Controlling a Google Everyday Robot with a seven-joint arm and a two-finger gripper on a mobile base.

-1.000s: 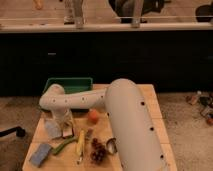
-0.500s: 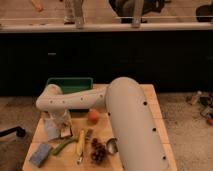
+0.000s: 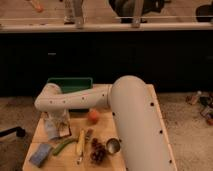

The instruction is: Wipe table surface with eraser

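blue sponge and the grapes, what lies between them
Camera view: a green vegetable and a yellow banana-like item lie between the blue sponge and the grapes. The tool, shut, sits behind them at the eraser.

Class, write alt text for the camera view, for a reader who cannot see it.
A white robot arm bends left across a pale wooden table, its gripper shut and low at the eraser on the left side. A green tray sits behind; an orange fruit, blue-grey sponge and dark grapes lie nearby.
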